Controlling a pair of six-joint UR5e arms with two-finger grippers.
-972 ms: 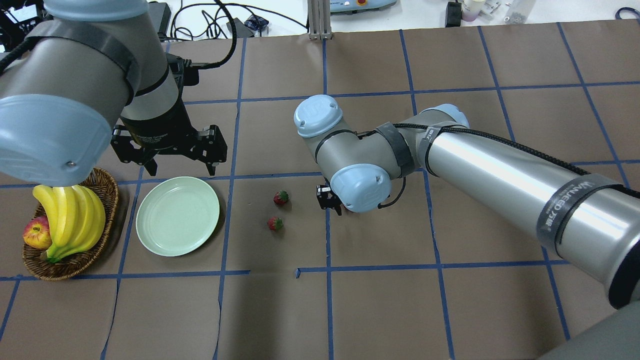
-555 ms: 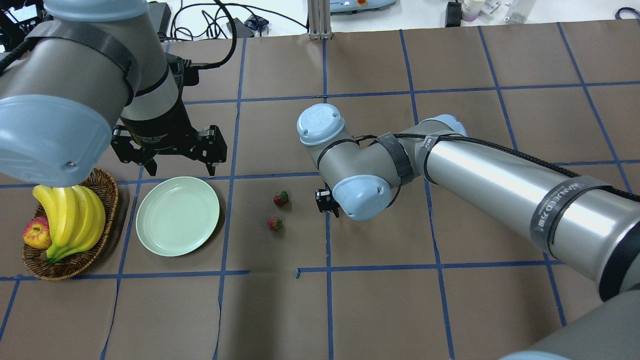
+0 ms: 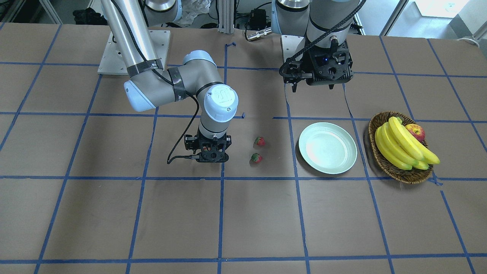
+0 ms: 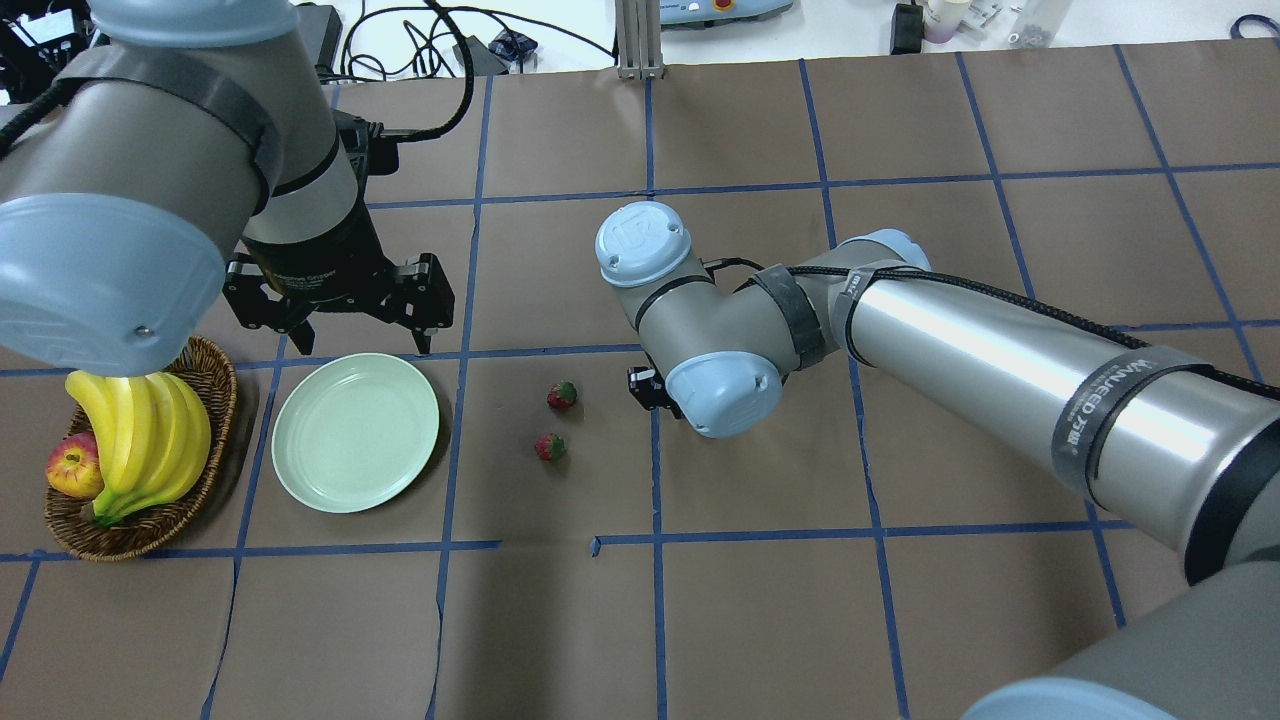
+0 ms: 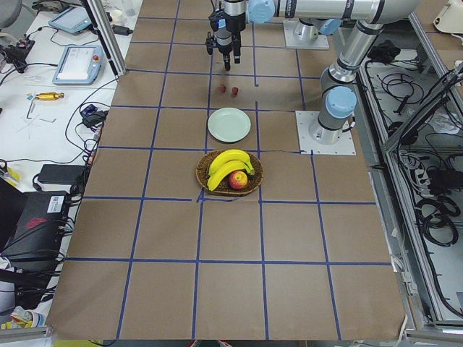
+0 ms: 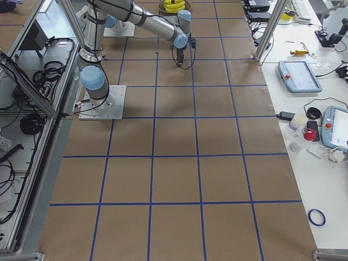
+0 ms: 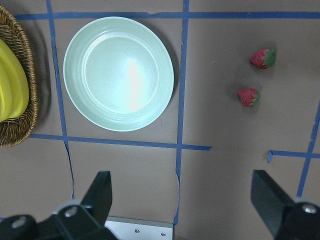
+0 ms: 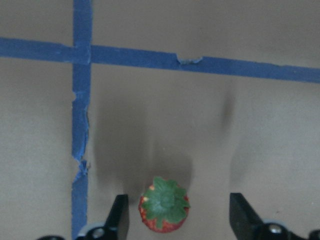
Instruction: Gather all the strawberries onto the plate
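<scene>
Reading what print there is: the band around the right arm [image 4: 1120,400] carries white letters that look like "WANUEED" followed by characters too small to tell. The round cap on that arm's wrist joint bears a raised mark that reads as UR. On the body of the left pincer [image 7: 182,192] a line of white print shows in the overhead view, and only the word "Gripper" can be made out.

By count there are three strawberries, one plate [image 4: 355,432], one wicker basket [image 4: 228,392], one bunch of bananas [image 4: 150,430] and one apple [image 4: 73,468].

The plate lies flat on the worktop [image 4: 760,600] with nothing in it. The basket stands just beside the plate and holds the bananas and the apple. On the plate's opposite side, away from the basket, two strawberries [image 4: 562,395] [image 4: 550,447] lie on the brown paper. They are close together but not touching, and apart from the plate's rim. The third strawberry [image 8: 164,210] lies farther out from the plate than those two, green cap up.

The right pincer [image 8: 177,202] is low over the third strawberry, fingers [image 8: 119,215] spread on either side of the berry with a gap at each side. The left pincer hangs raised near the plate, spread wide and holding nothing.
</scene>
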